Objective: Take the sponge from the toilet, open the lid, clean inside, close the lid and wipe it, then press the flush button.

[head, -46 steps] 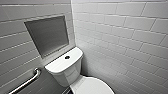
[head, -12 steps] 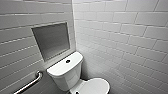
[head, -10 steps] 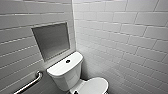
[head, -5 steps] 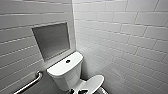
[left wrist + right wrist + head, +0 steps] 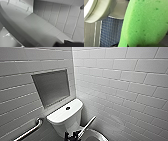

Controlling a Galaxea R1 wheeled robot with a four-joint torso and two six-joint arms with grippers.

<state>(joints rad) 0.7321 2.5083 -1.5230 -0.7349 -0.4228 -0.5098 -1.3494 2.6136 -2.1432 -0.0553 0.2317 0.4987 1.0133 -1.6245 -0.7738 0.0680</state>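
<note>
While the lid [image 5: 86, 126] stands half-raised, we should tip it fully back against the toilet tank [image 5: 65, 112], right claw clamping the sponge [image 5: 146, 22]; left claw [image 5: 72, 136] width we cannot tell.

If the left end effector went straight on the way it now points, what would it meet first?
Probably the lid, its glossy top face close across the left wrist view; the tiled wall lies beyond. Depth is unclear.

Open above the tank [image 5: 65, 113]; barred over the bowl [image 5: 100, 133] by the tilted lid [image 5: 87, 125]; hemmed by tiled wall [image 5: 120, 102] and grab bar [image 5: 29, 131].
</note>
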